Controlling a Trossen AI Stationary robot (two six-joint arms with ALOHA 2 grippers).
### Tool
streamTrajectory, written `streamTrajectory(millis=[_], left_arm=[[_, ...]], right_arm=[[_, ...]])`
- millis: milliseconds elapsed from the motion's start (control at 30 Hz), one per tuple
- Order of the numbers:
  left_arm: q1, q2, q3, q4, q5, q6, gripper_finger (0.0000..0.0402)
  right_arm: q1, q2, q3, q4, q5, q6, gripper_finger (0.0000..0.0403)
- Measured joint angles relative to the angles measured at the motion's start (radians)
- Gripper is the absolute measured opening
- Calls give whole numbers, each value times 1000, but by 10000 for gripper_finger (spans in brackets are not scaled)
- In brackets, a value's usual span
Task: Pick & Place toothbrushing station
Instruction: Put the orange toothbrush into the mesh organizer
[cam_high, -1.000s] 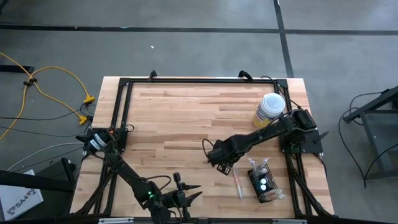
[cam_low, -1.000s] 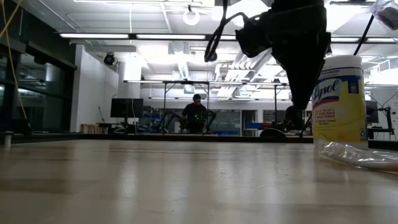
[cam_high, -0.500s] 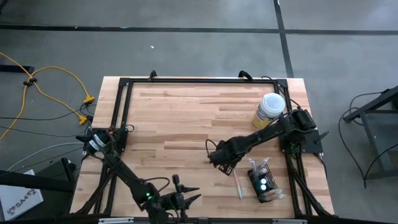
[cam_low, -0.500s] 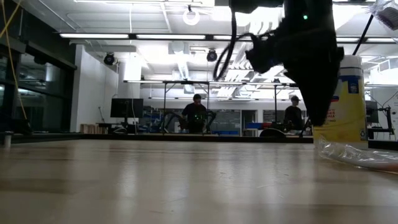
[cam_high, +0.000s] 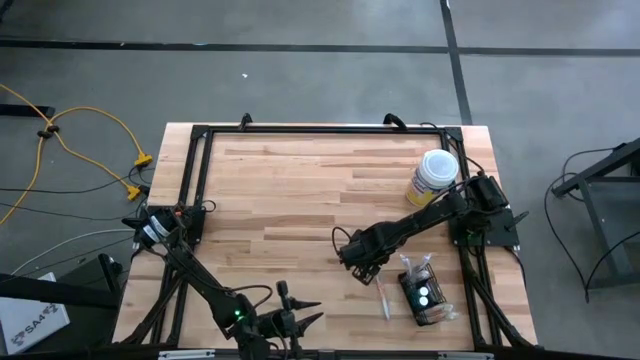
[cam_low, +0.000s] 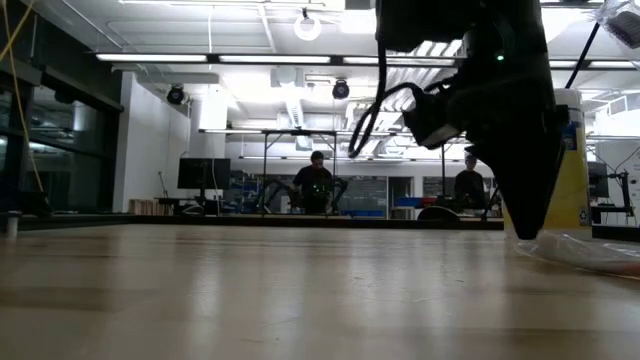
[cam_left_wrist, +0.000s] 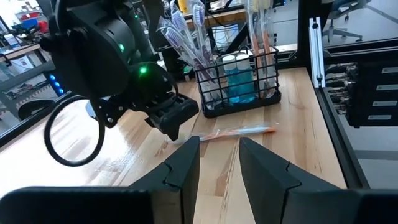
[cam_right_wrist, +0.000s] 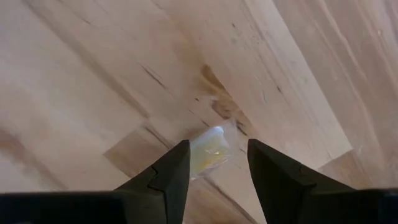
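Observation:
The toothbrushing station, a small black wire-mesh basket (cam_high: 422, 292) (cam_left_wrist: 239, 93), stands on the table at the near right and holds upright toothbrushes and two blue bottles. A loose toothbrush in a clear wrapper (cam_high: 382, 296) (cam_left_wrist: 239, 131) lies flat just left of it. My right gripper (cam_high: 362, 270) (cam_right_wrist: 216, 149) points down, open, low over the wrapper's pale far end (cam_right_wrist: 207, 152), a finger on either side and clear of it. My left gripper (cam_high: 312, 317) (cam_left_wrist: 219, 146) waits open at the near edge, pointing level toward the basket.
A yellow canister with a white lid (cam_high: 433, 175) (cam_low: 572, 160) stands at the far right. Black frame rails (cam_high: 300, 130) run along the table's edges. Bare wood (cam_high: 280, 200) lies to the left and far side. People stand in the room beyond (cam_low: 316, 180).
My right gripper has come down toward the table and a little toward the near right, over the loose toothbrush's end, rolling slightly about its own axis. Its fingers have stayed open. The basket and the toothbrush have not moved.

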Motion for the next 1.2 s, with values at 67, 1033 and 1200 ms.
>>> streamTrajectory(millis=[67,1033,1200], left_arm=[[0,0,0,0,0,0,108],[0,0,0,-1,1,0,108],[0,0,0,-1,1,0,108]], right_arm=[[0,0,-10,0,-7,6,152],[2,0,-19,112,-11,-74,6],[2,0,-19,120,-10,-81,3]])
